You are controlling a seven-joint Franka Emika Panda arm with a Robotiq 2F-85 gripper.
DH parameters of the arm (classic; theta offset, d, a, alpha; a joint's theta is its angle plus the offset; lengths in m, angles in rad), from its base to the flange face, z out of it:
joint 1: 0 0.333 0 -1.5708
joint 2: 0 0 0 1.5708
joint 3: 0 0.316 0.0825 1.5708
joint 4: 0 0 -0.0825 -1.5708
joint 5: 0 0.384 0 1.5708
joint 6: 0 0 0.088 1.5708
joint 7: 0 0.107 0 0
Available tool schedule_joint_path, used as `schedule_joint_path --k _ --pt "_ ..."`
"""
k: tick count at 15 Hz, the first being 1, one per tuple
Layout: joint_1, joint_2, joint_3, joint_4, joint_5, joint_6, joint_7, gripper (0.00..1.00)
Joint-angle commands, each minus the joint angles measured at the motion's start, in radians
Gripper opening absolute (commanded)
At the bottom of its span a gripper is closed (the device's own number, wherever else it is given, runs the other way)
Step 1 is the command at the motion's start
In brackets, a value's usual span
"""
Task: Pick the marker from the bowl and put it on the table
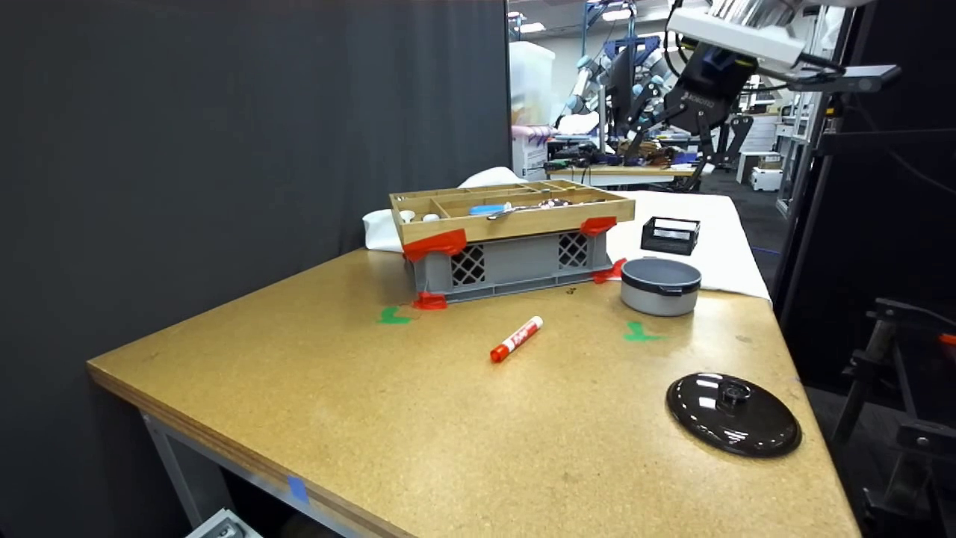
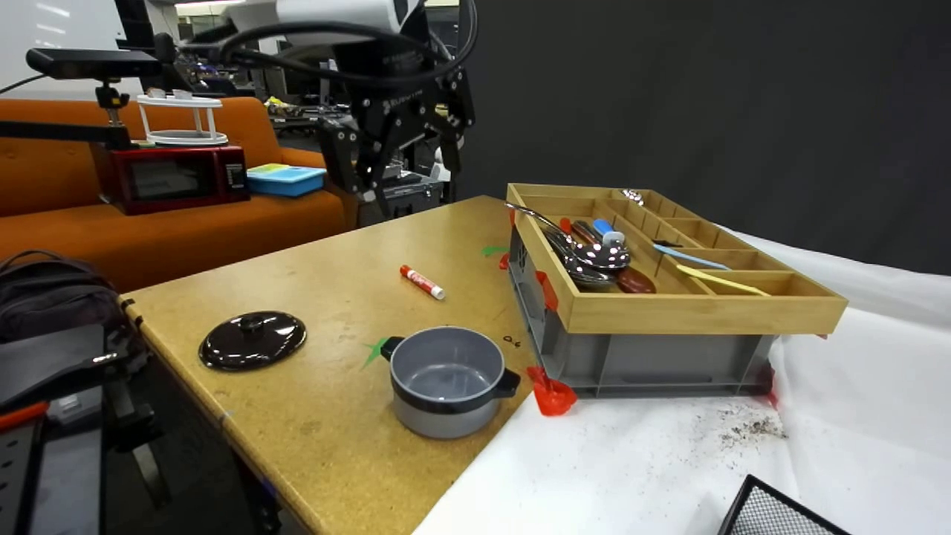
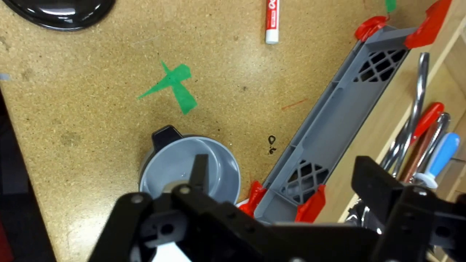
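Observation:
The red marker (image 1: 516,340) with a white end lies flat on the tan table (image 1: 373,418). It also shows lying there in an exterior view (image 2: 422,282) and at the top of the wrist view (image 3: 272,22), partly cut off. The grey bowl (image 1: 660,299) stands upright on the table beside the crate, apart from the marker. In an exterior view nothing shows inside the bowl (image 2: 446,416). My gripper (image 1: 666,166) is open and empty, high above the table. In the wrist view its fingers (image 3: 284,173) are wide apart, and one partly hides the bowl (image 3: 229,153).
A grey crate (image 1: 523,265) with a wooden cutlery tray (image 2: 698,316) on top stands beside the bowl. A black lid (image 1: 733,415) lies near the table edge. A black mesh box (image 1: 670,236) stands on white cloth. Green tape (image 3: 178,82) marks the table.

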State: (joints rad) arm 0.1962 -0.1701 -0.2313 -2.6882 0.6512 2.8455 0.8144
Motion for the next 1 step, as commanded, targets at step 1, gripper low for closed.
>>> schedule_joint_path --k 1 --pt "-0.116 -0.079 0.093 -0.018 -0.030 -0.074 0.032 1.00"
